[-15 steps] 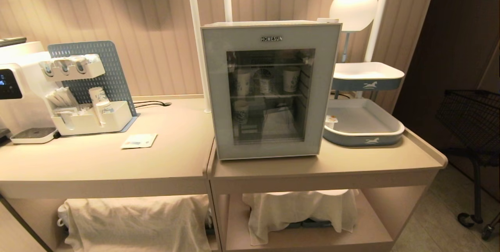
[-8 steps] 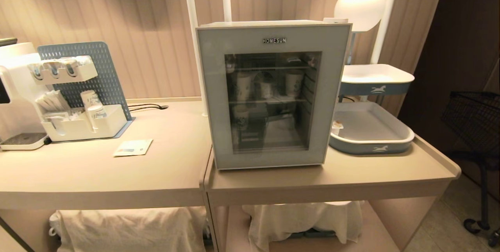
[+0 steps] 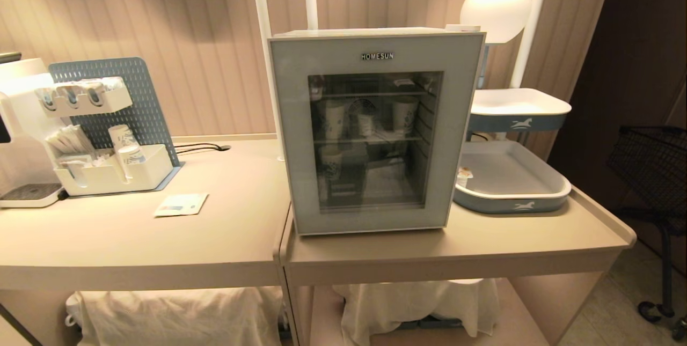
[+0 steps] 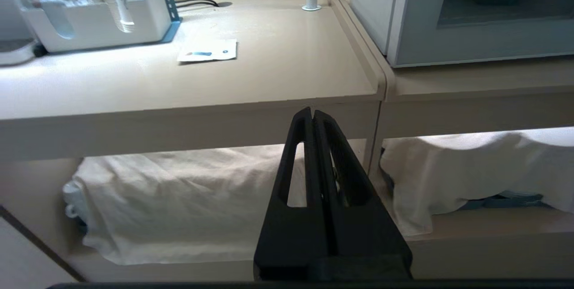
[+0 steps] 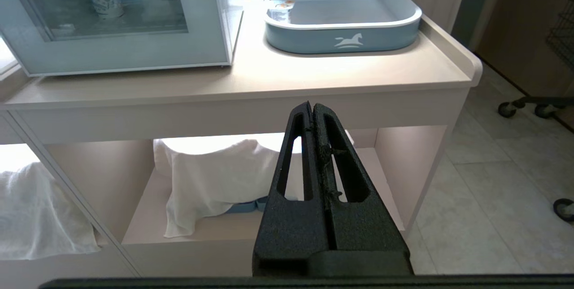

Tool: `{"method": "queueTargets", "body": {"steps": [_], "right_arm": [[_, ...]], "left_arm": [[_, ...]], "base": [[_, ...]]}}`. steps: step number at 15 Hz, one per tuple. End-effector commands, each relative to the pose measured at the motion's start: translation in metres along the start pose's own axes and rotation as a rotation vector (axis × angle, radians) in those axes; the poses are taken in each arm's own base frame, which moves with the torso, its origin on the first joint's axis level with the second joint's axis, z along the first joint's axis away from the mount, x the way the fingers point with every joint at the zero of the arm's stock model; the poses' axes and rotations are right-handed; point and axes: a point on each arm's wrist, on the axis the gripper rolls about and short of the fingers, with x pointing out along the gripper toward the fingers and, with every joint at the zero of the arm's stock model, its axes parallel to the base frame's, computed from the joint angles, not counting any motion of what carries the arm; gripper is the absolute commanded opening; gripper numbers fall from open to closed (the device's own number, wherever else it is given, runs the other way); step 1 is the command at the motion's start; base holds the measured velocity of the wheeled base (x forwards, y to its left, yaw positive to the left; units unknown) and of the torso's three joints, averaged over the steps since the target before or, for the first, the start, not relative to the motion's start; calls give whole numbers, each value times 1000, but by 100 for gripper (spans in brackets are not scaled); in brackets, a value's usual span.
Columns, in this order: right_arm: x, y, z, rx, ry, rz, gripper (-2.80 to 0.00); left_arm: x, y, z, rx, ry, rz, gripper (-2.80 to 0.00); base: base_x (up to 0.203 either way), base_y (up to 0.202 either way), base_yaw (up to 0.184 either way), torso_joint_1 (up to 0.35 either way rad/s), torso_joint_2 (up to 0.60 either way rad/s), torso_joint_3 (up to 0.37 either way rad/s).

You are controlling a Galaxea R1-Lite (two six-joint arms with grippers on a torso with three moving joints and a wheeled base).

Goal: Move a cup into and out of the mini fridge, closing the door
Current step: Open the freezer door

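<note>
Both arms are idling low before the counter point(image 3: 375, 252), left gripper point(image 4: 312, 114) and right gripper point(image 5: 312, 107) pinched empty; the door point(image 3: 375, 131) is sitting closed, needing opening first.

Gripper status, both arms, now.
Left gripper: closed, holding nothing.
Right gripper: closed, holding nothing.

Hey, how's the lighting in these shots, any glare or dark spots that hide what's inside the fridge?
Head view: warm and dim; the door glass is dark, so the paper cups behind it read faintly. Left wrist view: the counter is washed out bright near the white organizer. Right wrist view: strong light on the countertop beside the tray.
</note>
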Motion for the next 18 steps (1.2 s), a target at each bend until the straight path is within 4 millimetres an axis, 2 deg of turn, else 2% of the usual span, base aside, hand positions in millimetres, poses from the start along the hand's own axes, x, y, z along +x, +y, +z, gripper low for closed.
{"method": "queueTargets", "body": {"steps": [1, 3, 6, 7, 8, 9, 11, 13, 15, 18], "right_arm": [[0, 0, 0, 0, 2, 0, -280], [0, 0, 0, -2, 2, 0, -280], [0, 0, 0, -2, 3, 0, -280], [0, 0, 0, -4, 2, 0, -280], [0, 0, 0, -3, 3, 0, -280], [0, 0, 0, -2, 1, 0, -280], [0, 0, 0, -4, 2, 0, -280], [0, 0, 0, -7, 0, 0, -280], [0, 0, 0, -7, 2, 0, -280], [0, 0, 0, -7, 2, 1, -280]], "left_arm": [[-4, 1, 14, 35, -39, 14, -280], [-21, 5, 60, 49, -120, 83, -280], [-68, 12, 149, 42, -229, 181, -280], [-78, 14, 178, 33, -229, 201, -280], [-76, 15, 201, 21, -196, 209, -280], [-63, 16, 224, 1, -128, 213, -280], [-20, 18, 257, -56, 7, 215, -280], [43, 18, 281, -114, 149, 209, -280], [114, 16, 290, -171, 286, 153, -280], [218, 12, 278, -303, 488, -107, -280]], "base": [[0, 0, 0, 0, 0, 0], [0, 0, 0, 0, 0, 0], [0, 0, 0, 0, 0, 0], [0, 0, 0, 0, 0, 0], [0, 0, 0, 0, 0, 0], [0, 0, 0, 0, 0, 0], [0, 0, 0, 0, 0, 0], [0, 0, 0, 0, 0, 0], [0, 0, 0, 0, 0, 0], [0, 0, 0, 0, 0, 0]]}}
